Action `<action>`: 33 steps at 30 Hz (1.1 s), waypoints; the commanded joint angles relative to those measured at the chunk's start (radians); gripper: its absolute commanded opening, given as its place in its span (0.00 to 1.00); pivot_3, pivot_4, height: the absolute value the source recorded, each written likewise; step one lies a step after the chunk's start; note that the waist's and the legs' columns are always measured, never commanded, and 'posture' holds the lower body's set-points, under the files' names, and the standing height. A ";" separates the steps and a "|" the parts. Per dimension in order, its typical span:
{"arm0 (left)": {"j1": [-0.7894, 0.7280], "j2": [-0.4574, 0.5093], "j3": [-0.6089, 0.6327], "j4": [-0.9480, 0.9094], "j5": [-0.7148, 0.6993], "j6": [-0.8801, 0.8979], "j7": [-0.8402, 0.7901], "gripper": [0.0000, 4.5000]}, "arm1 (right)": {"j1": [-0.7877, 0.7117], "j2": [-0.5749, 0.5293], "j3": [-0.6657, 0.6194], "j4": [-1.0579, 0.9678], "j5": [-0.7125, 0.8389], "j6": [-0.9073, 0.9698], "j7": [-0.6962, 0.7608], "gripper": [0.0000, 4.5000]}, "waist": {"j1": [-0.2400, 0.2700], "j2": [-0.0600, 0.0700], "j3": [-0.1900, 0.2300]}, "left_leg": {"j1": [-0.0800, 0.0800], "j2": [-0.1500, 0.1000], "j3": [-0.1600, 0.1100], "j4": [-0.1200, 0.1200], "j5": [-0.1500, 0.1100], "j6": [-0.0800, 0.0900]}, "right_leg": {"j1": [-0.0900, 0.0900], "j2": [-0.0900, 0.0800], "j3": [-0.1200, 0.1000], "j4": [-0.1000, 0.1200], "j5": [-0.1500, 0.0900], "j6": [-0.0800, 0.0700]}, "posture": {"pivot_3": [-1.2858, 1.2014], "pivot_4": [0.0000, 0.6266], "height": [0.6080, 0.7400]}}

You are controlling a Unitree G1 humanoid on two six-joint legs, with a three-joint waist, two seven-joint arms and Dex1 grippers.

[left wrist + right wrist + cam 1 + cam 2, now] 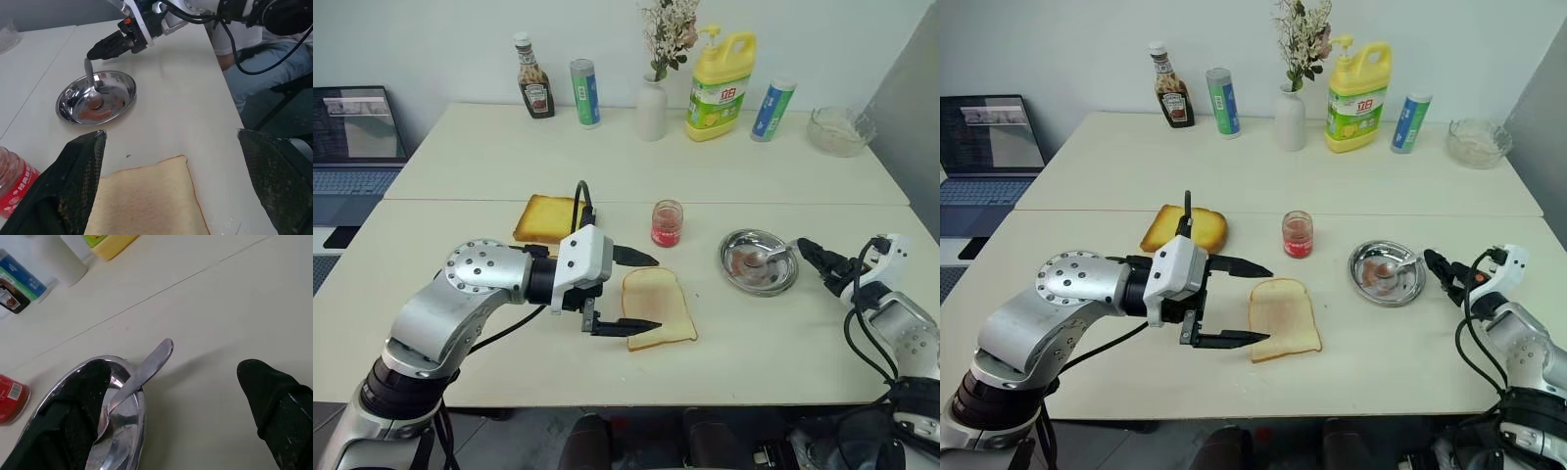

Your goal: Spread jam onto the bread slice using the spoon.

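From the head we look down across the table [783,362], while our wrist cameras sit low and close, both sharing the steel dish [73,105].

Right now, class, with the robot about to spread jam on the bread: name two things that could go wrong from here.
1. The spoon leans on the steel dish rim; the open right gripper might nudge the dish or flip the spoon.
2. The open left gripper hovers near the bread slice edge and might shift it.

yellow detergent bottle [1358,96]: green and white label, two Chinese characters (possibly 立白) | other labels: unreadable
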 commanded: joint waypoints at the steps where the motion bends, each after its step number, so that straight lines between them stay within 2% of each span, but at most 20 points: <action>1: -0.011 0.002 0.000 -0.005 0.011 -0.026 -0.001 0.99 | -0.055 -0.008 -0.002 0.068 -0.011 -0.021 0.031 1.00 | 0.000 0.000 0.000 | 0.000 0.000 0.000 0.000 0.000 0.000 | 0.000 0.000 0.000 0.000 0.000 0.000 | 0.52 0.24 1.00; 11: -0.002 -0.006 -0.016 0.015 0.044 -0.056 0.004 0.99 | -0.169 -0.001 0.024 0.228 -0.031 -0.018 0.126 1.00 | -0.001 0.000 0.000 | 0.000 0.000 0.001 0.000 0.000 0.000 | 0.000 0.000 0.001 0.000 0.000 0.000 | 0.52 0.24 1.00; 14: -0.001 -0.010 -0.021 0.024 0.052 -0.065 0.006 1.00 | -0.182 0.001 0.022 0.248 -0.038 -0.023 0.129 0.87 | -0.001 0.000 0.000 | 0.000 0.000 0.001 0.000 0.000 0.000 | 0.000 0.000 0.001 0.000 0.000 0.000 | 0.52 0.24 1.00; 18: 0.007 -0.012 -0.026 0.032 0.063 -0.077 0.005 1.00 | -0.189 0.000 0.013 0.259 -0.032 -0.029 0.135 0.52 | -0.001 0.000 0.000 | 0.000 0.000 0.001 0.000 0.000 0.000 | 0.000 0.000 0.001 0.000 0.000 0.000 | 0.52 0.24 1.00; 25: 0.015 -0.013 -0.028 0.052 0.081 -0.097 0.002 1.00 | -0.185 -0.001 -0.004 0.234 -0.010 -0.025 0.143 0.01 | -0.001 0.000 0.000 | 0.001 0.000 0.002 0.000 0.000 0.000 | 0.000 0.000 0.001 0.000 0.000 0.000 | 0.52 0.24 1.00; 33: 0.032 -0.018 -0.005 0.075 0.088 -0.096 0.028 1.00 | -0.176 0.002 -0.035 0.154 0.030 -0.005 0.139 0.01 | 0.000 0.000 0.000 | 0.001 0.000 0.002 0.000 0.000 0.000 | 0.000 0.000 0.001 0.000 0.000 0.000 | 0.52 0.24 1.00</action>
